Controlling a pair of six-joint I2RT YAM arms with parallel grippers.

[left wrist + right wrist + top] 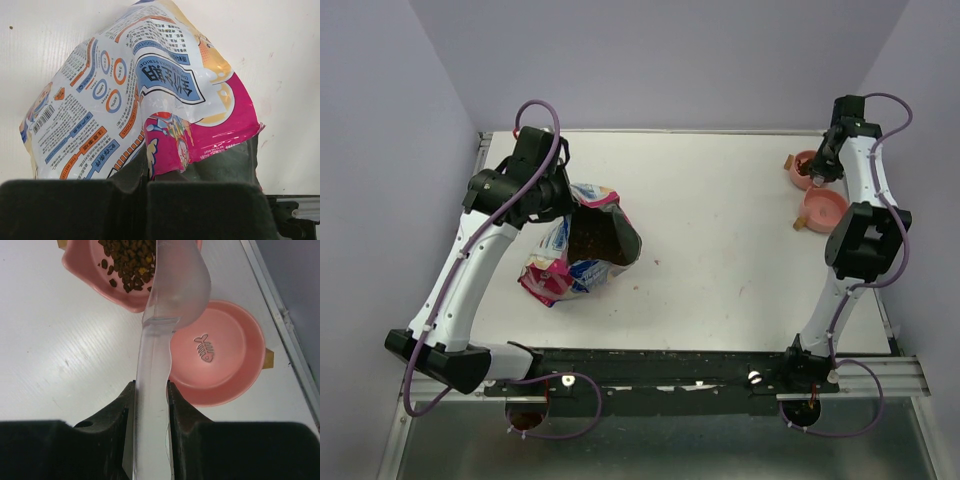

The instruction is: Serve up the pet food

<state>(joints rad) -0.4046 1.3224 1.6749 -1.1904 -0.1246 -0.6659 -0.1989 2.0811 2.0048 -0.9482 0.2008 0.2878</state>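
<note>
1. Right claw (pixel 151 397) holds the flat handle of a clear plastic scoop (pixel 175 285). Its two dark fingers (pixel 122 402) press on either side of the handle with only that narrow gap between them.
2. From the bottom centre of the right wrist view the scoop runs up the frame, and its rounded cup lies over the rim of the upper pink bowl (pixel 80 265).
3. Pet food (pixel 127 260) sits in that upper bowl at the top of the frame, as a heap of small dark brown pellets with a few lighter ones.
4. A lower pink bowl (pixel 235 375) sits just beside it at the right of the frame, with a fish-bone mark (pixel 204 347) on its floor. The scoop hides whether the two rims touch.
5. In the top view both bowls stand at the upper right of the white table (pixel 720 200), and the right claw hangs over the one higher in the frame.
6. Left claw (pixel 572 200) is clamped shut on the top rim of a glossy bag (pixel 560 270), in the upper left part of the table.
7. The bag is printed in pink, blue and white. Its mouth gapes open, and more pet food shows as a dark brown mass inside it.
8. In the left wrist view the bag fills most of the frame, and its dark inner lining runs down between the black fingers at the bottom edge.
</note>
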